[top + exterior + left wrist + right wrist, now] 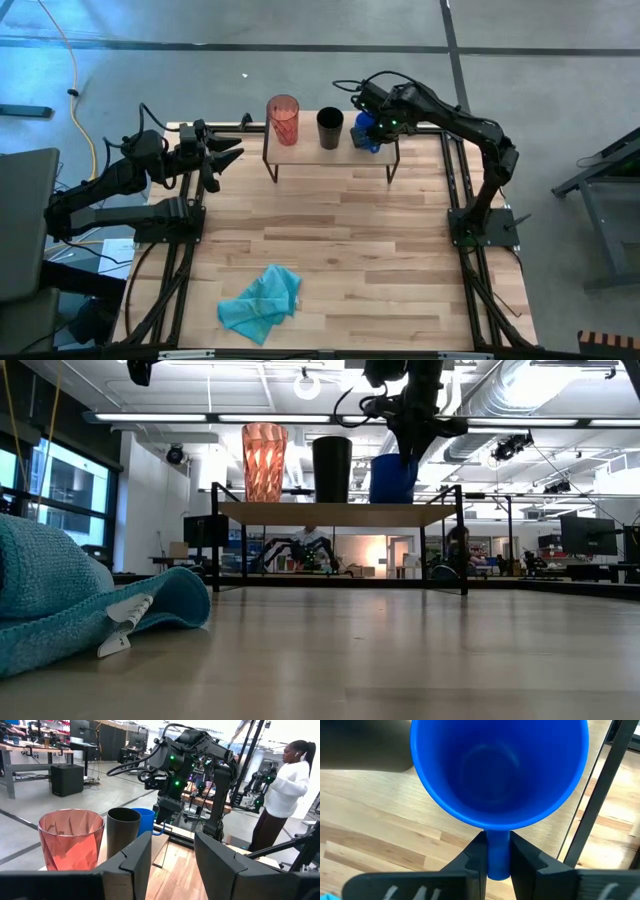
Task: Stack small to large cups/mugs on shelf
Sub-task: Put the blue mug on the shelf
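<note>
On the light-wood shelf (pixel 330 158) at the table's far edge stand three vessels in a row, each on its base: a red ribbed tumbler (pixel 283 120), a black cup (pixel 330 128) and a blue mug (pixel 364 134). My right gripper (pixel 497 855) hangs over the mug's right side, pointing steeply down, shut on the mug's handle. My left gripper (pixel 172 855) waits open at the table's far left, level, facing the shelf, with nothing between its fingers. My right gripper pinches the blue mug's handle (pixel 497 851) between its two fingers, one on each flat side. The fingers come from above, slanting down, beside the mug's rim. The mug stands upright with its base on the shelf (pixel 340 513).
A teal cloth (pixel 262 305) lies crumpled near the table's front edge, left of centre. The shelf's thin black legs (pixel 270 165) stand on the tabletop. A person (pixel 285 785) stands beyond the table's right side. Bare wood lies between shelf and cloth.
</note>
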Tool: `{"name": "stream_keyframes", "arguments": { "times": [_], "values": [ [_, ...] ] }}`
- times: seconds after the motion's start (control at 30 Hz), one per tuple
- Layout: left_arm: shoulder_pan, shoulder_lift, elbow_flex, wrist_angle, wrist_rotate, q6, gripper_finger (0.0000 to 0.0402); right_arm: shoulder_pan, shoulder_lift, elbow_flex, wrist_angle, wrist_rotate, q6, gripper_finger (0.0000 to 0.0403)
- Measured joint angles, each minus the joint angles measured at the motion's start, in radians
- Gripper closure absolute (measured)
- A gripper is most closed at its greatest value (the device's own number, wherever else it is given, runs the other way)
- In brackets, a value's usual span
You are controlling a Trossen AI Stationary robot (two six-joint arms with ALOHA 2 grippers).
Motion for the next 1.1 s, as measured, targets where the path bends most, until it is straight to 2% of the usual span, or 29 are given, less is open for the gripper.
{"name": "stream_keyframes", "arguments": {
  "times": [0.3, 0.77, 1.1],
  "values": [
    [0.000, 0.000, 0.000, -0.001, 0.000, 0.000, 0.0263, 0.000, 0.000, 0.000, -0.009, 0.025, 0.059, 0.0355],
    [0.000, 0.000, 0.000, -0.006, 0.000, 0.001, 0.0263, 0.004, 0.000, 0.000, -0.005, 0.008, 0.148, 0.0341],
    [0.000, 0.000, 0.000, -0.009, 0.000, 0.002, 0.0263, 0.008, 0.000, 0.000, -0.005, 0.008, 0.140, 0.0340]
  ]
}}
